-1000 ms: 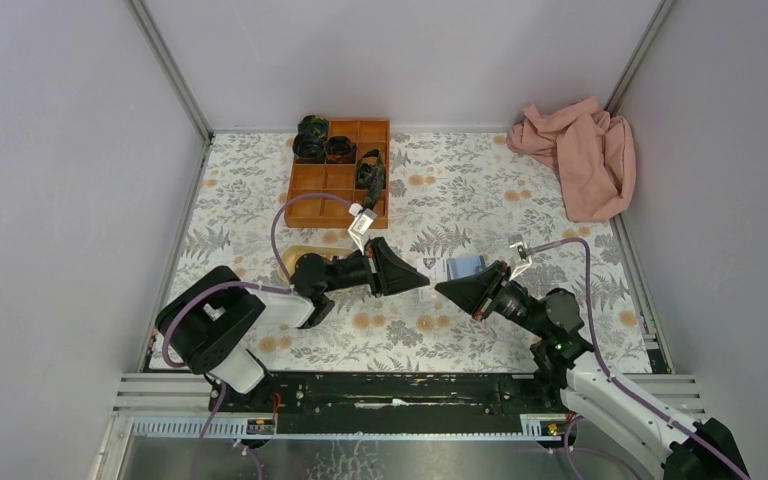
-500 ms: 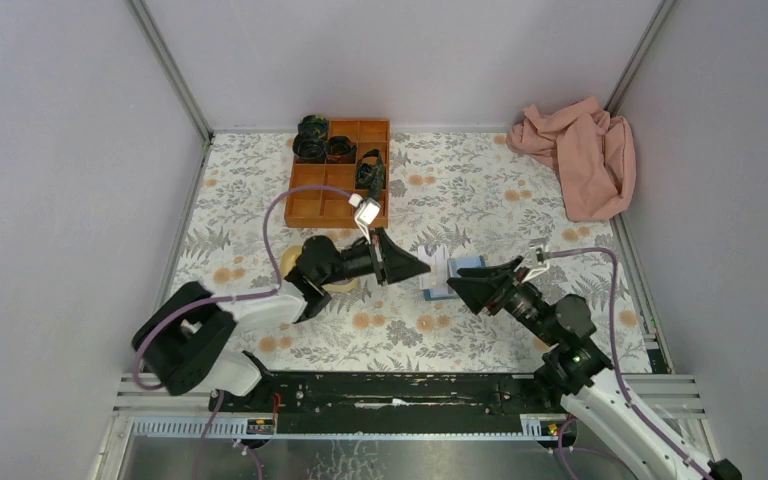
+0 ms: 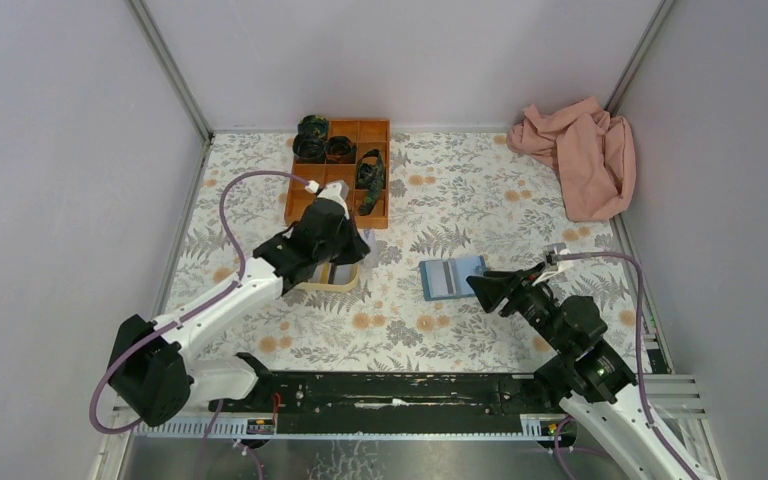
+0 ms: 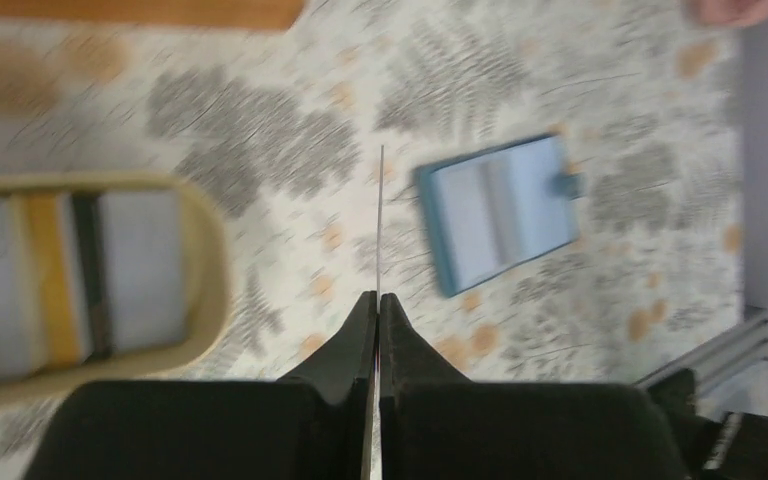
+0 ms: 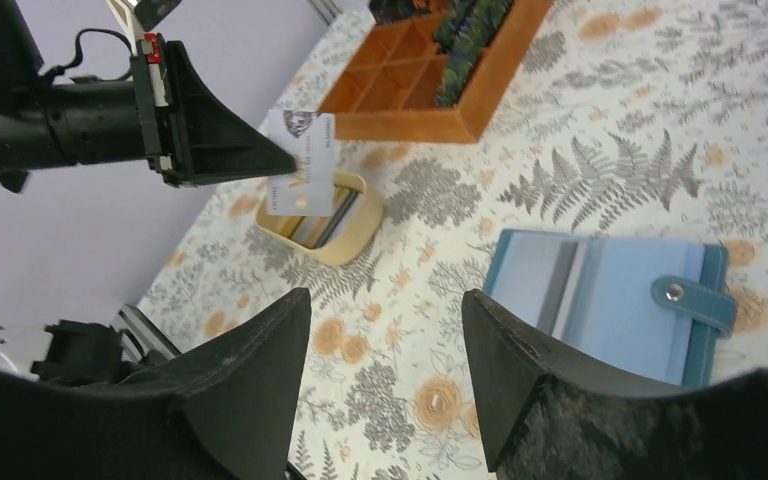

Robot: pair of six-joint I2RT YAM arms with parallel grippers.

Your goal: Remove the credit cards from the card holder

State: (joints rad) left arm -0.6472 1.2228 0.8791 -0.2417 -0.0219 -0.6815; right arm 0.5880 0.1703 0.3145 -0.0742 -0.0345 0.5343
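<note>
Over the yellow tray, the left jaws pinch a white card, while the blue card holder lies open on the bench just left of the spread right jaws.

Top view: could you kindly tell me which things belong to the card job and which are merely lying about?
Job: blue card holder, white card in the shut left gripper, cards in the yellow tray, open right gripper.
Lying about: orange divided box, pink cloth.
</note>
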